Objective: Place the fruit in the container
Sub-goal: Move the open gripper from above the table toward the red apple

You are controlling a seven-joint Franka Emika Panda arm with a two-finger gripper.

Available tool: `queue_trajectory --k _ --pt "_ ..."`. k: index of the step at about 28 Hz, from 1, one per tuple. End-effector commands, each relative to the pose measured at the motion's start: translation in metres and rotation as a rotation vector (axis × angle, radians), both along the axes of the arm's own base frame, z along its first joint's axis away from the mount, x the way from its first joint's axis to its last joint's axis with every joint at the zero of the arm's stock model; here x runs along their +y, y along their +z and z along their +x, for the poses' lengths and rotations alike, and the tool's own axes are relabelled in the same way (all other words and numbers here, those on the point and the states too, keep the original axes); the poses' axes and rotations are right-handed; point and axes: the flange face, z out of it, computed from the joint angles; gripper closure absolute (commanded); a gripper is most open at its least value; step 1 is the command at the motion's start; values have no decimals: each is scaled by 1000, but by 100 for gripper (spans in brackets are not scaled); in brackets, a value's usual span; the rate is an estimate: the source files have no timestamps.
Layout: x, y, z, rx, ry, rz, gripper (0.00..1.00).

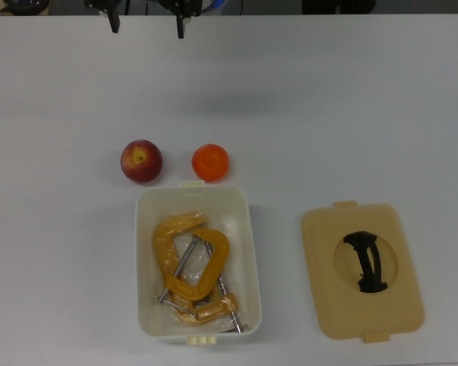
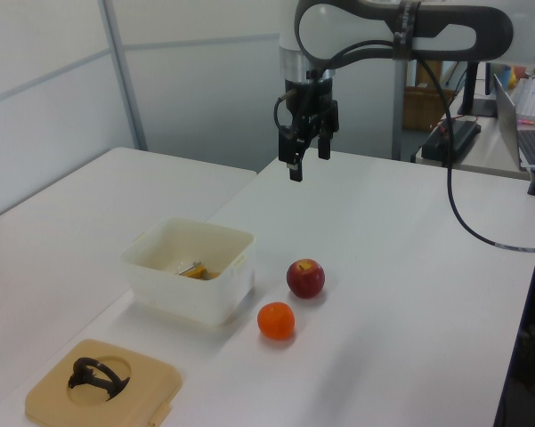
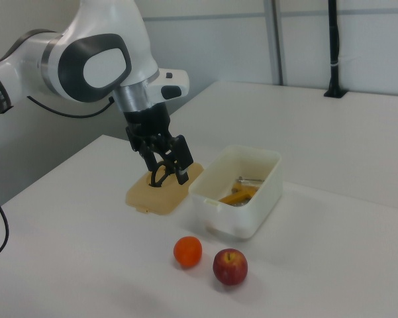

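A dark red apple [image 1: 142,161] [image 2: 305,277] [image 3: 230,266] and an orange [image 1: 210,162] [image 2: 276,321] [image 3: 187,252] rest side by side on the white table, just outside one short end of the white container [image 1: 141,259] [image 2: 187,298] [image 3: 233,218]. The container holds yellow-orange C-clamps [image 1: 190,263]. My gripper [image 1: 147,23] [image 2: 309,162] [image 3: 169,173] hangs open and empty well above the table. In the top view it is at the top edge, beyond the fruit and apart from it.
A tan lid [image 1: 328,290] [image 2: 142,391] [image 3: 146,197] with a black handle lies flat at the top view's right of the container. At the left view's far right are a black cable and desk equipment.
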Motion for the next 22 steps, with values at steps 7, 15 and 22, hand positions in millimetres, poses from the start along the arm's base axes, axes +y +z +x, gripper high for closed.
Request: queue_trajectory --k 7,15,22 --pt "-26 -38 11 52 -22 42 0" --pt "-63 -113 35 157 -46 -33 0" --pt "-66 -195 55 171 -20 -89 0"
